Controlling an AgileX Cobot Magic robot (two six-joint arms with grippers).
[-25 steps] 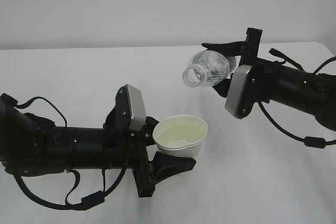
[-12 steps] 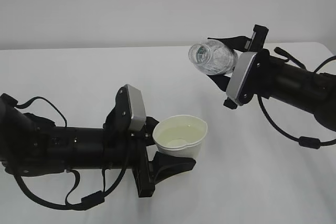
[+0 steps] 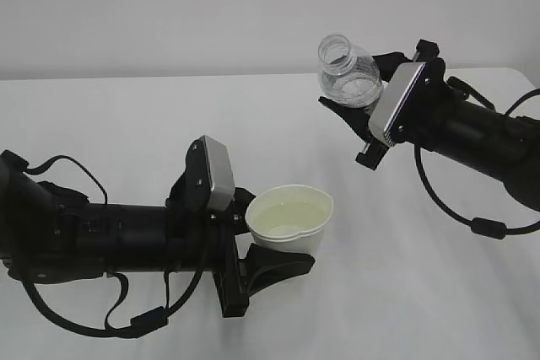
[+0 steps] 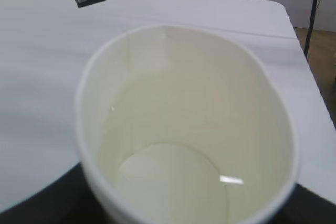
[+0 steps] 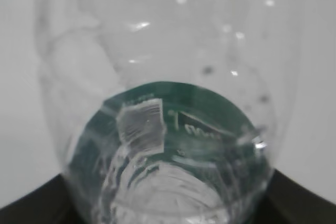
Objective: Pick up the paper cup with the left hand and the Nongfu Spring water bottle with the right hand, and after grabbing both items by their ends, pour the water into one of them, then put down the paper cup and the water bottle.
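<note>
— What are you holding on your left side?

— My left hand [image 3: 274, 255] is pinching the paper cup [image 3: 289, 219] between its fingers, gripping it low on its wall. The cup is sitting upright, lifted off the white table [image 3: 126, 124], toward the middle of the scene. Its rim is looking squeezed into an oval in my left wrist camera.

— Anything in it?

— Water [image 4: 178, 145] is lying in the cup, clear, with the cream-white bottom showing through it and a small glint on the surface.

— And the right side?

— My right hand [image 3: 359, 111] is clamping the water bottle [image 3: 348, 75] at its lower end, up in the air above the far right part of the table. The bottle is leaning, its open mouth pointing up and to the left, with no cap on it. In my right wrist camera I am looking along the ribbed clear body, and the dark green label [image 5: 173, 124] is showing through the plastic.

— How are the two placed?

— The bottle is hanging higher than the cup and off to its right, well apart from it.
</note>
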